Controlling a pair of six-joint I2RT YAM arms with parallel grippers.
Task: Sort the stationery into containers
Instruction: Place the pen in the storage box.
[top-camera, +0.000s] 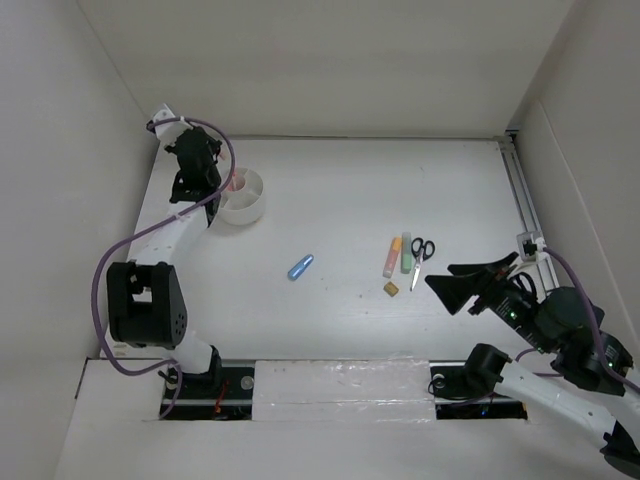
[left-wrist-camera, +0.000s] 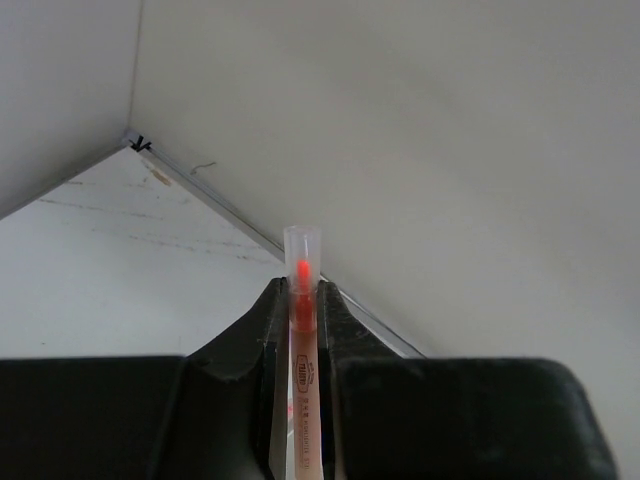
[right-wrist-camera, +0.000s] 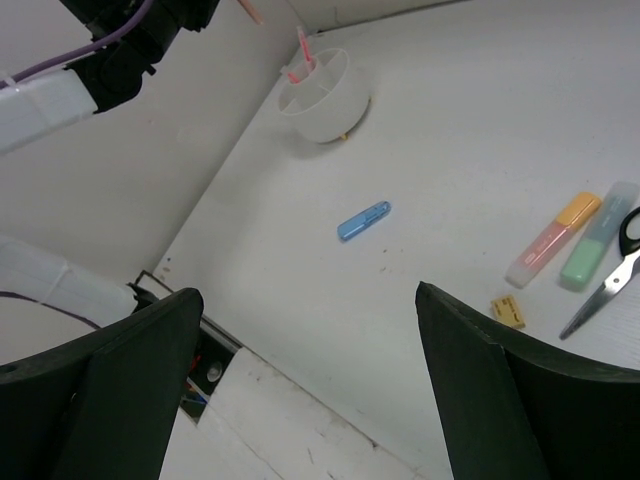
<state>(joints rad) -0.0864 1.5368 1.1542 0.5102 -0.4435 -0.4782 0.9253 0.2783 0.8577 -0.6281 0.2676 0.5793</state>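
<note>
We find the white cup (top-camera: 243, 200) near the worktop's (top-camera: 340, 330) far left corner, two pink pens (right-wrist-camera: 302, 55) inside. Near it, our left claw (left-wrist-camera: 303, 300) clamps a red pen (left-wrist-camera: 302, 340). The right claw (right-wrist-camera: 305, 292) gapes wide by the right edge. White walls (top-camera: 330, 70) enclose the pale surface.

One round white cup (top-camera: 241, 197) with inner dividers. Three thin pens: an orange-red pen (left-wrist-camera: 302, 330) and two pink pens (right-wrist-camera: 303, 55). Two highlighters: an orange highlighter (top-camera: 392, 256) and a green highlighter (top-camera: 407, 252). One pair of black-handled scissors (top-camera: 418, 262). One blue capsule-shaped piece (top-camera: 301, 267). One tan eraser cube (top-camera: 391, 288). Five of these pieces lie loose on the surface (top-camera: 350, 190).
</note>
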